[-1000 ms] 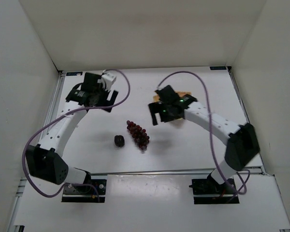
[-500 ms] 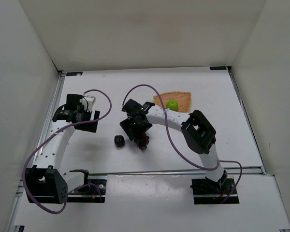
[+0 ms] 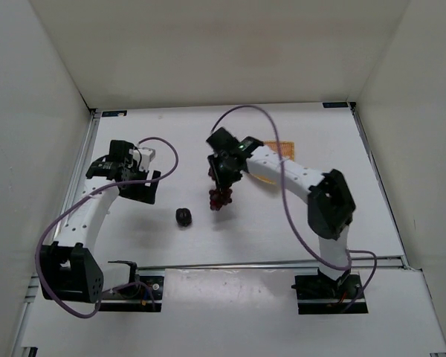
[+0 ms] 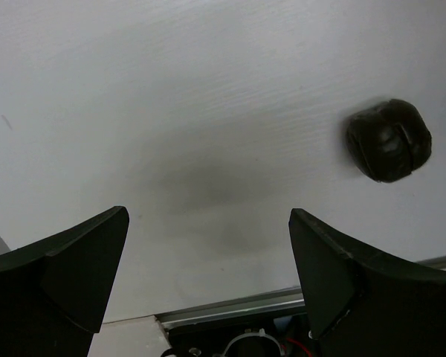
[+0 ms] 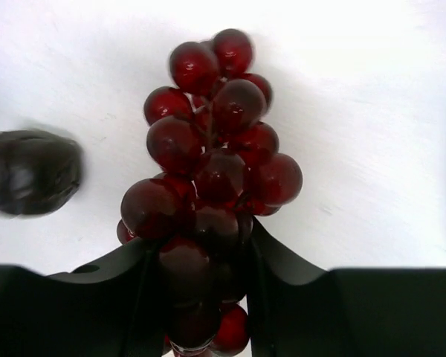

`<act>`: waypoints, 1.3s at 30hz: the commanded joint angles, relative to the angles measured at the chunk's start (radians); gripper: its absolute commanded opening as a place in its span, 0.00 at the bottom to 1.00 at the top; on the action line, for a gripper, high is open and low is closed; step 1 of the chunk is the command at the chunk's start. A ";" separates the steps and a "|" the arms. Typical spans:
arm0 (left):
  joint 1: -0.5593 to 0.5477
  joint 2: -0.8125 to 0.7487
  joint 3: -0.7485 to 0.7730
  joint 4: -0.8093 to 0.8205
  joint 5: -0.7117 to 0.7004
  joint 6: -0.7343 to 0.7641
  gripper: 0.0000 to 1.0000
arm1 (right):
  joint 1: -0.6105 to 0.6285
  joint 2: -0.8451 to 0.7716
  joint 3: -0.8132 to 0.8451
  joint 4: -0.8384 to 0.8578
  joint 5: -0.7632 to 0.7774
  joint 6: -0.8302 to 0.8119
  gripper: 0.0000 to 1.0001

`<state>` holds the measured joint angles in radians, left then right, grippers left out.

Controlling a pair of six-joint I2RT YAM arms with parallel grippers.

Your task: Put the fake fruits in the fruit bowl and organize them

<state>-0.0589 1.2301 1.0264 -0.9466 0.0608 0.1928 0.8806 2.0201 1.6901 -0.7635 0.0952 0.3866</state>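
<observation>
My right gripper [image 3: 223, 177] [image 5: 201, 275] is shut on the dark red grape bunch [image 3: 221, 198] [image 5: 215, 167], which hangs from its fingers a little above the table. The small dark purple-black fruit [image 3: 183, 216] [image 5: 31, 171] [image 4: 389, 140] lies on the table just left of the grapes. The fruit bowl [image 3: 285, 146], a tan-orange wicker basket, shows only as a strip behind the right arm. The green apple is hidden. My left gripper [image 3: 140, 187] [image 4: 208, 216] stands open over bare table, left of the dark fruit, with nothing between its fingers.
White walls close the table in at the back and both sides. A metal rail [image 3: 238, 263] runs along the near edge, with the arm bases in front of it. Purple cables loop above both arms.
My right gripper has closed on the grape bunch and lifted it toward the back right, off its spot beside the dark fruit. The right arm now covers the apple. The left arm shifted slightly.
</observation>
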 commanded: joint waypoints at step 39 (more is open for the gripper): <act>-0.521 0.223 0.084 -0.040 -0.036 0.048 1.00 | -0.695 -0.013 0.157 -0.071 -0.045 -0.077 0.90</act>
<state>-0.5686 1.4559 1.0889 -1.0119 0.0338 0.2279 0.1757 2.0682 1.8496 -0.8211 0.0463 0.3321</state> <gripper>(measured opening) 0.998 0.902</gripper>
